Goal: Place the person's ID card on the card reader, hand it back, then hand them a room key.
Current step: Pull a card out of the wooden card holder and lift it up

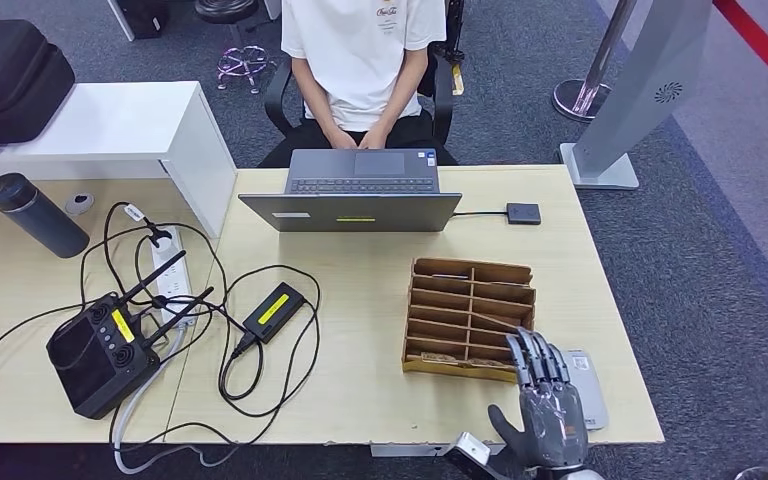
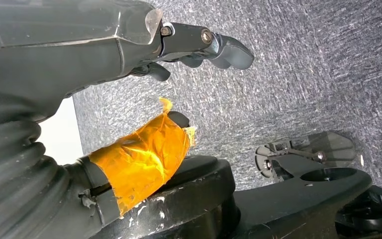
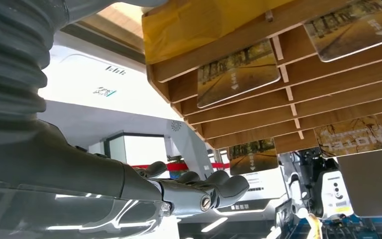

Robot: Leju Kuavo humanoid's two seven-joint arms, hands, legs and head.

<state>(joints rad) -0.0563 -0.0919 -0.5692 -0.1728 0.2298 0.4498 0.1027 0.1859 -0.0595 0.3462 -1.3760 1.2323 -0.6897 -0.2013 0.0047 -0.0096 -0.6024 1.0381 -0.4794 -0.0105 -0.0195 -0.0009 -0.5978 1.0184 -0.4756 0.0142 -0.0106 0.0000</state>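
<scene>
My right hand [image 1: 547,400] hovers at the table's near right corner, fingers stretched out and apart, holding nothing. It partly covers a flat white card reader [image 1: 588,388]. Just beyond the fingertips stands a wooden slotted rack [image 1: 470,315]. In the right wrist view the rack [image 3: 283,69] holds several picture-printed key cards [image 3: 238,72], and the hand's fingers [image 3: 219,186] are bare. My left hand [image 2: 144,99] hangs over grey carpet, with the fingers [image 2: 229,50] spread away from an orange-taped thumb [image 2: 144,157] and nothing between them. A person in a white shirt [image 1: 360,50] sits across the table, hands in lap.
An open grey laptop [image 1: 360,190] stands at the far edge in front of the person, with a small black box [image 1: 523,212] cabled beside it. On the left lie a black controller [image 1: 100,350], a power strip [image 1: 168,275], looping cables, a black adapter [image 1: 273,310] and a dark flask [image 1: 35,215].
</scene>
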